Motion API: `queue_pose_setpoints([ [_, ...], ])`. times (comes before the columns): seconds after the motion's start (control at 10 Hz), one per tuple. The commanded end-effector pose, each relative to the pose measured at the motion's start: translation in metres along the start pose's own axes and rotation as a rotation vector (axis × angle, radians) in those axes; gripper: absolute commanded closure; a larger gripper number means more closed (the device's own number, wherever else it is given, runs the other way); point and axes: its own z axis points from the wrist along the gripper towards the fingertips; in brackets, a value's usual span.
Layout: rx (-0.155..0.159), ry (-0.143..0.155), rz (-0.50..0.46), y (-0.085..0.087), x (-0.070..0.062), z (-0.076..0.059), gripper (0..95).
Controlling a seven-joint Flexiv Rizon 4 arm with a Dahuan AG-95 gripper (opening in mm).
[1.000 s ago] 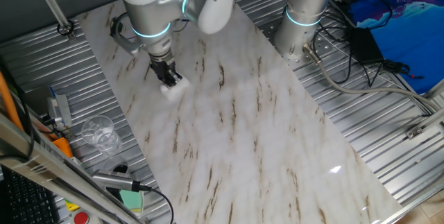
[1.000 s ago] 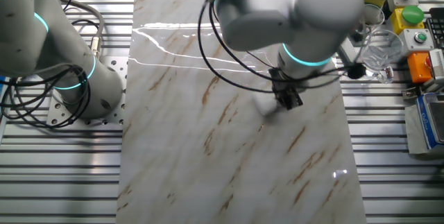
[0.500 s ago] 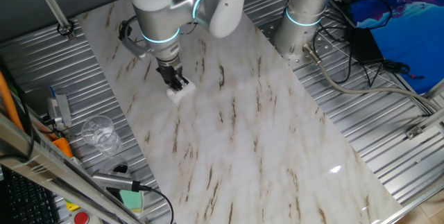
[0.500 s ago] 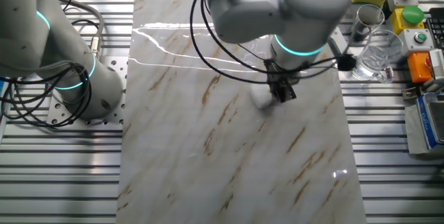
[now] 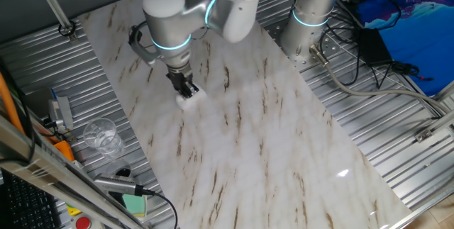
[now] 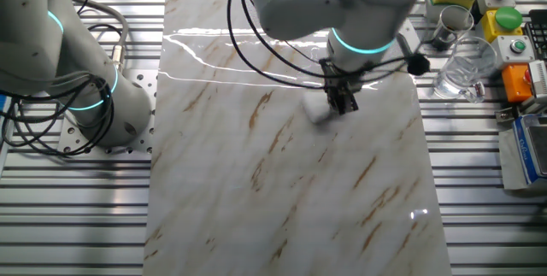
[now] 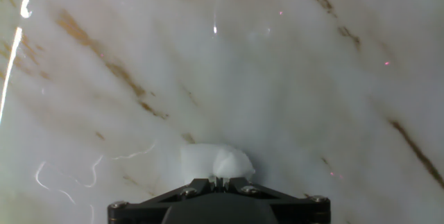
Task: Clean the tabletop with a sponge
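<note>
The claw is clamped down on the sponge, which sits pressed flat against the desk, the long glossy marble-look slab with brown streaks. In one fixed view the sponge is a small white lump poking out just below and to the right of the dark fingertips, in the upper left part of the slab, nearer the left long edge than the right one. The other fixed view shows the same thing from the opposite side: the claw points down with the sponge smeared out as a pale blur just to its left (pretty hard to make out against the white stone there).

The hand view is the clearest one. The sponge sits at the bottom centre, bunched up and irregular, pinched right where the claw closes, with the marble filling everything else. Some thin shiny curved streaks show on the surface at the lower left.

Off the slab, on the ribbed metal to the left in one fixed view, there's a clear glass cup and a green block near the bottom edge, both well apart from the sponge. A second arm base stands at the slab's far right side.
</note>
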Motion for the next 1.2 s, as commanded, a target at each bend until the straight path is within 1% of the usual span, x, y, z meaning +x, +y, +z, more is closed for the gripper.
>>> queue_pose_setpoints([
  [0.1,0.014,0.007,-0.008,0.001,0.001,-0.003,95.0],
  [0.2,0.017,0.007,-0.014,0.001,0.001,-0.003,95.0],
  [0.4,0.001,0.003,-0.03,-0.004,0.002,-0.003,95.0],
  [0.6,-0.007,0.003,-0.051,-0.015,0.0,-0.005,95.0],
  [0.9,-0.021,0.001,-0.083,-0.037,-0.002,-0.004,95.0],
  [1.2,-0.031,0.0,-0.121,-0.07,-0.008,-0.008,95.0],
])
